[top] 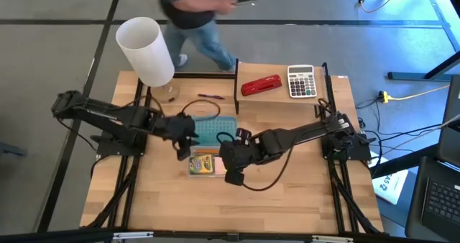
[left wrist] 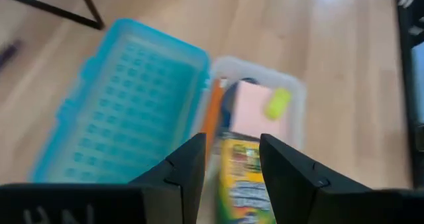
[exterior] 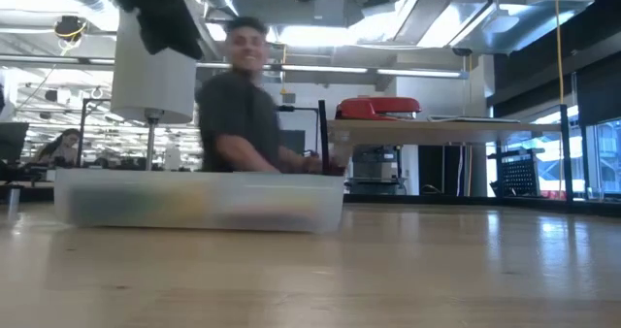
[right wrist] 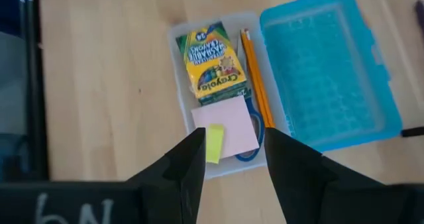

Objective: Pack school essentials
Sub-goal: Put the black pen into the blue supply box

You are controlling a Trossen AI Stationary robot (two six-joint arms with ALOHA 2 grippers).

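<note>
A clear case tray (right wrist: pixel 185 114) lies on the table with its blue lid (right wrist: pixel 331 71) swung open beside it. Inside lie the green-yellow crayon box (right wrist: pixel 212 61), orange pencils (right wrist: pixel 255 78), pink sticky-note pad (right wrist: pixel 228 126), tiny yellow block (right wrist: pixel 214 144) and blue-handled scissors (right wrist: pixel 253 152) partly under the pad. The thin dark-red pen (top: pixel 210 96) lies on the table beyond the lid. My left gripper (left wrist: pixel 232 144) is open above the tray beside the lid (left wrist: pixel 126 105). My right gripper (right wrist: pixel 235 134) is open above the tray's other end.
A red stapler (top: pixel 260 85) and a grey calculator (top: pixel 302 81) lie near the far edge. A white cylinder (top: pixel 146 50) stands at the far left corner. A person (top: pixel 194 13) moves behind the table. Bare wood lies along the near edge (top: pixel 237 214).
</note>
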